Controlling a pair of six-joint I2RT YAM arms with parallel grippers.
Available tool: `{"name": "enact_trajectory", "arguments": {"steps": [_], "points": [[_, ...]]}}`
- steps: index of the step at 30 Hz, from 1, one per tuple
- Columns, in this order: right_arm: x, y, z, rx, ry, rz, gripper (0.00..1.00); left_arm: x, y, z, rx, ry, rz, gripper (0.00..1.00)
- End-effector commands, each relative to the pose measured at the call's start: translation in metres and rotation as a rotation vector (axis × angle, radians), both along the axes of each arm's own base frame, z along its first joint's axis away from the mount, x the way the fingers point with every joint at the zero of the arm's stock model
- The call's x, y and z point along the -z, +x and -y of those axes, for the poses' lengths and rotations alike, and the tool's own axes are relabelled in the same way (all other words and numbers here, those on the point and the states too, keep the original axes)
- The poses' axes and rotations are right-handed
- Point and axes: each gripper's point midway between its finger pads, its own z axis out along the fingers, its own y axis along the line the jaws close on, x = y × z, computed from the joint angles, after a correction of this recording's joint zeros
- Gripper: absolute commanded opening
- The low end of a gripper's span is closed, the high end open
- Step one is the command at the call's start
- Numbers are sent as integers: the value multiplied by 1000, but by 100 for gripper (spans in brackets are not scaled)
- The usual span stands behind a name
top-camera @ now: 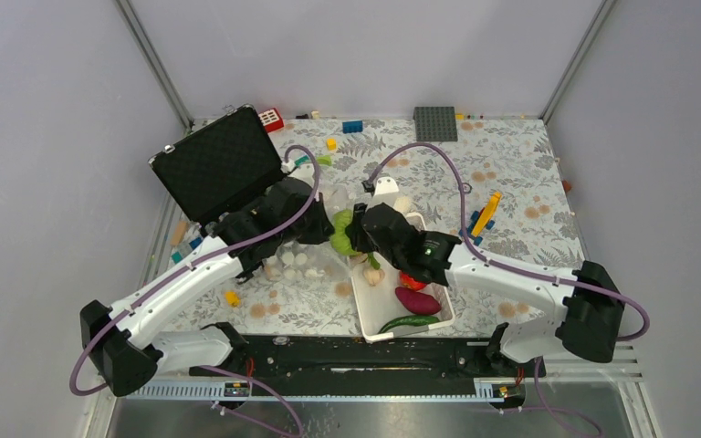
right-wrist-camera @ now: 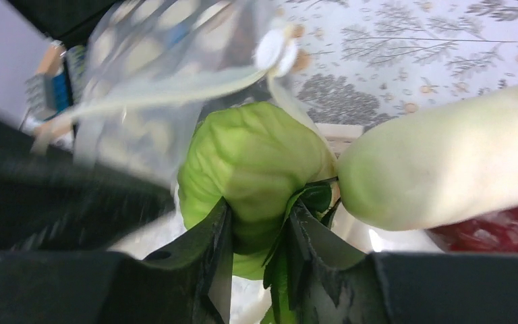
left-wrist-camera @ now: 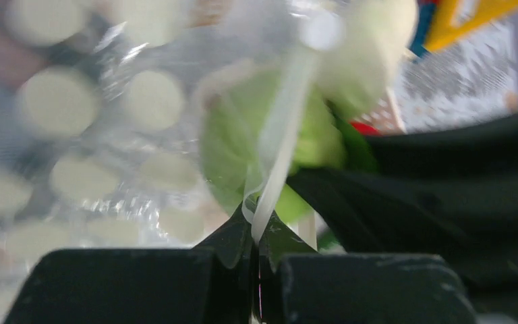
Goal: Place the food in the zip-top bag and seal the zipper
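My right gripper (right-wrist-camera: 260, 229) is shut on the green cabbage (right-wrist-camera: 253, 162), holding it at the mouth of the clear zip-top bag (right-wrist-camera: 148, 88). The left gripper (left-wrist-camera: 256, 236) is shut on the bag's zipper strip (left-wrist-camera: 280, 155), with the cabbage (left-wrist-camera: 236, 148) just behind it. From above, both grippers meet left of the white basket (top-camera: 362, 310), with the cabbage (top-camera: 342, 230) between them. A white radish (right-wrist-camera: 445, 162) and a red tomato (right-wrist-camera: 492, 229) lie close to the right fingers. A purple sweet potato (top-camera: 417, 300) and a long green pepper (top-camera: 408, 322) lie in the basket.
An open black case (top-camera: 219, 164) stands at the back left. White dots are printed on the bag. A grey baseplate (top-camera: 435, 123) and loose bricks lie along the back edge. A yellow piece (top-camera: 486, 214) lies right of the basket.
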Motion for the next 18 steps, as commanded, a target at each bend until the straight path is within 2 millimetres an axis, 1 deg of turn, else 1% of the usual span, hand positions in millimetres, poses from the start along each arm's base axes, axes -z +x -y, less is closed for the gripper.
{"name": "enact_trajectory", "arguments": {"steps": [1,4,8,10,11,12,14,18], "points": [[-31,30,13,200,60,79,4,-42,-35,53,251,-247,-3,0],[-25,19,19,173,71,51,10,-43,-36,56,266,-260,5,0],[-23,2,16,118,153,-7,26,-40,-38,61,290,-270,-11,0],[-22,-8,8,64,198,-33,37,-37,-39,64,304,-275,-24,0],[-28,-9,2,42,237,-26,41,-37,-40,65,309,-280,-28,0],[-29,-11,0,23,250,-27,46,-36,-41,66,312,-284,-31,0],[-32,-15,-1,-2,248,-30,57,-34,-41,65,308,-285,-33,0],[-36,-30,-1,-83,258,-33,82,-27,-38,57,267,-252,-29,0]]}}
